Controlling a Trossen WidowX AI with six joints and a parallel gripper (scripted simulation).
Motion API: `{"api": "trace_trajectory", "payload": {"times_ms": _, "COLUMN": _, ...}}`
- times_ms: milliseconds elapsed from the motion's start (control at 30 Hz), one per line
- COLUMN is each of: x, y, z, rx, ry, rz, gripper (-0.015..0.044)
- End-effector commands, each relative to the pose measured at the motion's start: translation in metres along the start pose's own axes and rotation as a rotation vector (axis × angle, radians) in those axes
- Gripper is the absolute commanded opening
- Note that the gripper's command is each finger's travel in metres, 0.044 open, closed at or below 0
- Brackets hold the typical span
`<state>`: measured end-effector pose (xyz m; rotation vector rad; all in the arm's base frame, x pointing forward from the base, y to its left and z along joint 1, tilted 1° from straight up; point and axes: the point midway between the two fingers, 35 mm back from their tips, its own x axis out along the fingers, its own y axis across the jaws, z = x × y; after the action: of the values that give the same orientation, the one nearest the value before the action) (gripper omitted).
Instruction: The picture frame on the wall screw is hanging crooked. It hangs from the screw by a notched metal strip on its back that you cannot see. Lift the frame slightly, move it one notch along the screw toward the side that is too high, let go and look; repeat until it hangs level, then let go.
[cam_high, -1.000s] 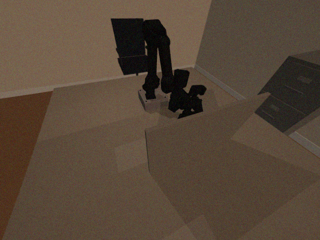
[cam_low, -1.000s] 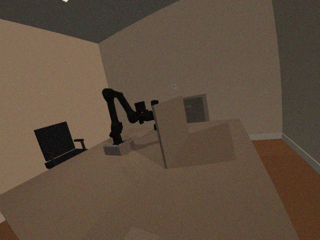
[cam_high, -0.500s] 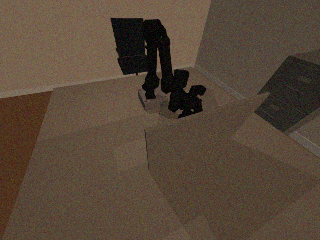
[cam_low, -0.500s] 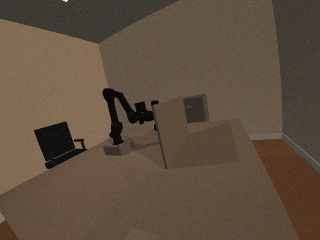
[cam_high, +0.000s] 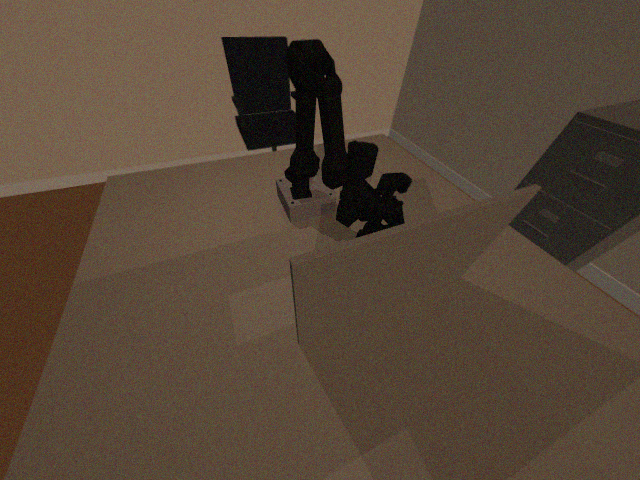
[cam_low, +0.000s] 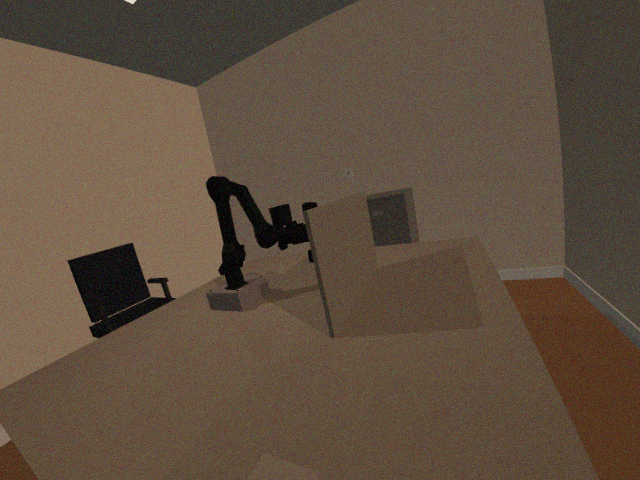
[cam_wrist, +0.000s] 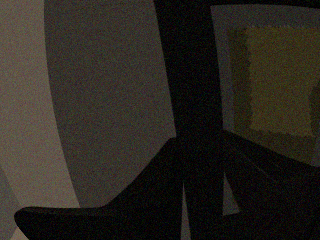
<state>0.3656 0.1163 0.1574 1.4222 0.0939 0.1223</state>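
Count: 1 arm (cam_low: 235, 217), 1 gripper (cam_wrist: 203, 227), 1 picture frame (cam_wrist: 194, 60), 1 upright wall panel (cam_low: 341, 268), 1 chair (cam_low: 111, 286), 1 filing cabinet (cam_high: 578, 191).

Surface/room: big tan table (cam_low: 258, 392), arm's grey base (cam_low: 235, 299) bolted on it. Beige walls, orange-brown floor (cam_low: 568, 330), white skirting. Light is dim. In exterior view the chair sits at 9 o'clock of the base, off the table; in top view the cabinet is at 3 o'clock.

Tool: arm reaches over to the panel's hidden face, so top & exterior views don't show the frame. Wrist view: dark frame bar runs up from 6 to 12 o'clock, olive picture area (cam_wrist: 280, 80) at 3 o'clock. Gripper fingers are narrowly apart, clamped on the frame's dark bar, one each side. Whether the frame hangs level: can't tell.
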Motion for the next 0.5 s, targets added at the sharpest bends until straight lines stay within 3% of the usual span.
{"api": "trace_trajectory", "payload": {"times_ms": 0, "x": 0.0, "y": 0.0004, "z": -0.0002, "rx": 0.0, "ry": 0.001, "rz": 0.001, "gripper": 0.0}}
{"api": "trace_trajectory", "payload": {"times_ms": 467, "x": 0.0001, "y": -0.0012, "z": 0.0001, "rx": 0.041, "ry": 0.001, "rz": -0.002, "gripper": 0.0}}
